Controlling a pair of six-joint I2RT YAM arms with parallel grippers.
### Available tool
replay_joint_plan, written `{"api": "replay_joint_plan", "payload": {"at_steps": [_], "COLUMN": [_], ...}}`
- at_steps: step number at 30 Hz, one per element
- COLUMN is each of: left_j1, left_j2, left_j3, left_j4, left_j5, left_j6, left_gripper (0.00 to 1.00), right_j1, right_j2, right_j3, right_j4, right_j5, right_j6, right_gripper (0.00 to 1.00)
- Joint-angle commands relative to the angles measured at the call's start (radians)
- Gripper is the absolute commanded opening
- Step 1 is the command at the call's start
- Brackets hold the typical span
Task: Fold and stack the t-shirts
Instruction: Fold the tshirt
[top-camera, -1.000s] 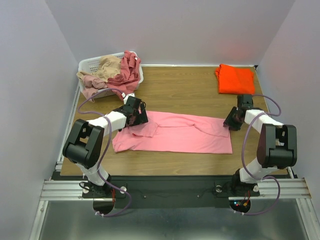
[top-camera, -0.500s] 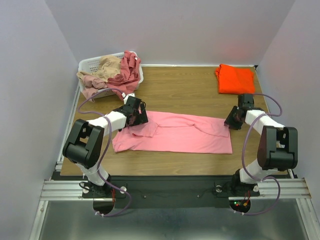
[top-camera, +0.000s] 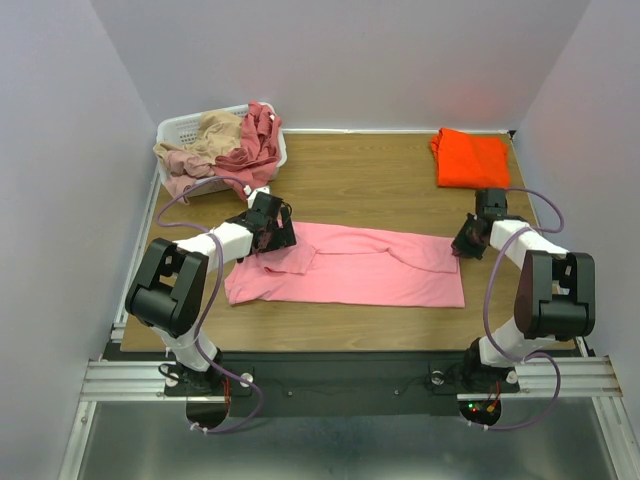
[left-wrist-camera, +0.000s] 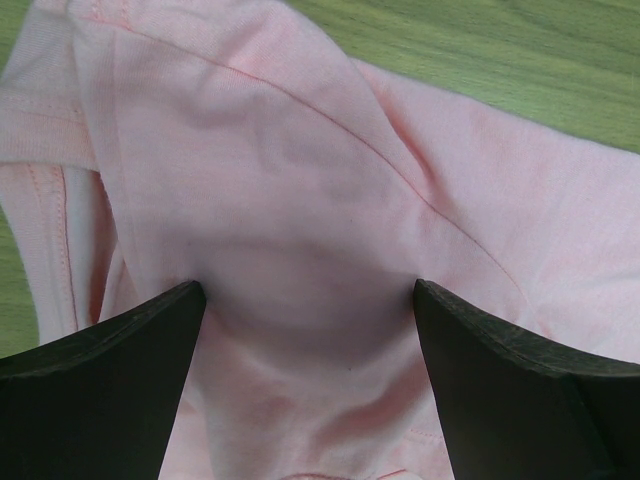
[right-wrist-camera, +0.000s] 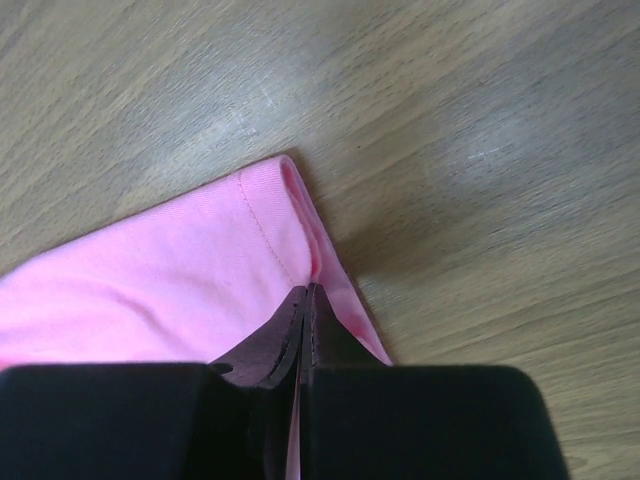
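A bright pink t-shirt (top-camera: 350, 268) lies spread flat across the middle of the wooden table. My left gripper (top-camera: 277, 236) is open at its far left corner, its jaws wide apart with pink cloth (left-wrist-camera: 310, 250) bulging between them. My right gripper (top-camera: 462, 243) is shut on the shirt's far right corner (right-wrist-camera: 270, 230); the jaws pinch the hem. A folded bright orange t-shirt (top-camera: 470, 157) lies at the far right of the table. Dusty rose and tan t-shirts (top-camera: 225, 145) are heaped in the basket.
A white plastic laundry basket (top-camera: 176, 130) stands at the far left corner of the table. Bare wood (top-camera: 360, 190) lies between the basket, the orange shirt and the pink shirt. Grey walls close in on three sides.
My right gripper has closed on the corner of the pink shirt. The left arm has not moved.
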Motion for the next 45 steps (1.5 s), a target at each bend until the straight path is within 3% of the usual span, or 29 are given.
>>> {"api": "replay_joint_plan", "payload": {"at_steps": [1, 22, 30, 32, 33, 36, 38, 39, 41, 42, 45], "left_j1": [0.011, 0.011, 0.011, 0.011, 0.011, 0.011, 0.011, 0.011, 0.011, 0.011, 0.003], "left_j2": [0.028, 0.036, 0.035, 0.033, 0.032, 0.024, 0.013, 0.001, -0.011, -0.014, 0.001], "left_j3": [-0.021, -0.024, -0.029, -0.029, -0.026, -0.017, -0.010, -0.004, 0.002, 0.008, 0.017], "left_j4": [-0.059, -0.070, -0.079, -0.076, -0.079, -0.093, -0.098, -0.102, -0.101, -0.099, -0.089], "left_j5": [0.009, -0.016, -0.031, -0.028, -0.023, -0.028, -0.023, -0.020, -0.013, -0.002, 0.030], "left_j6": [0.009, 0.020, 0.020, 0.022, 0.023, 0.025, 0.026, 0.028, 0.029, 0.031, 0.023], "left_gripper": [0.98, 0.98, 0.98, 0.98, 0.98, 0.98, 0.98, 0.98, 0.98, 0.98, 0.98], "right_j1": [0.002, 0.002, 0.002, 0.002, 0.002, 0.002, 0.002, 0.002, 0.002, 0.002, 0.048], "right_j2": [-0.028, 0.021, 0.061, 0.075, 0.076, 0.050, 0.021, -0.009, -0.048, -0.066, -0.138], "right_j3": [0.009, 0.105, 0.129, 0.137, 0.135, 0.132, 0.129, 0.129, 0.125, 0.111, 0.062], "right_j4": [0.021, 0.020, 0.020, 0.017, 0.020, 0.018, 0.018, 0.017, 0.017, 0.017, 0.018], "right_j5": [0.042, 0.064, 0.148, 0.133, 0.128, 0.125, 0.116, 0.111, 0.082, 0.015, -0.073], "right_j6": [0.008, 0.000, 0.000, -0.001, -0.005, -0.018, -0.020, -0.034, -0.044, -0.047, -0.026], "right_gripper": [0.00, 0.00, 0.01, 0.09, 0.19, 0.32, 0.36, 0.53, 0.71, 0.99, 1.00]}}
